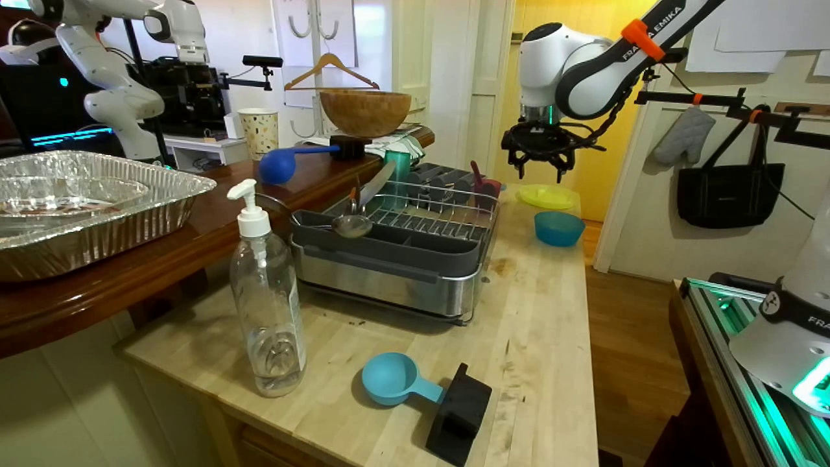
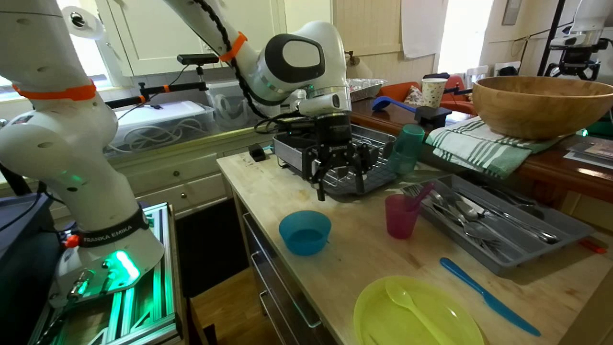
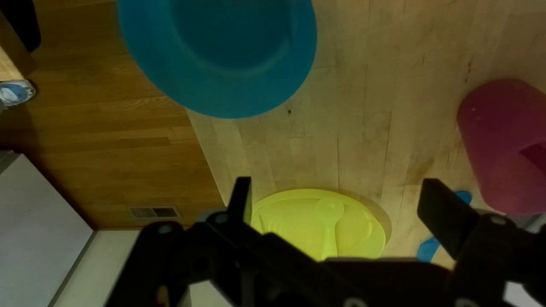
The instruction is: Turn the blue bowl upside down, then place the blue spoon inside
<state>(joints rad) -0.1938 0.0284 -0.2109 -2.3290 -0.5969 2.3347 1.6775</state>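
Note:
The light-blue bowl stands upright, rim up, on the wooden table in both exterior views [image 1: 559,228] [image 2: 305,232]. In the wrist view this blue bowl [image 3: 230,91] is cut off by the top edge. My gripper [image 2: 340,194] hangs in the air above the table, higher than the bowl and apart from it. Its fingers are wide open in the wrist view, with nothing held. On the raised counter a dark-blue spoon [image 1: 279,165] has a black block on its handle. A light-blue scoop [image 1: 392,379] with a similar block lies on the table. Which is the task's blue spoon, I cannot tell.
A yellow plate [image 2: 376,309] with a yellow spoon, a pink cup [image 2: 400,220], a blue knife-like utensil [image 2: 488,294] and a grey cutlery tray [image 2: 541,251] share the table. The dish rack [image 1: 376,285] and pump bottle [image 1: 275,350] stand further along. The bowl sits near the table's edge.

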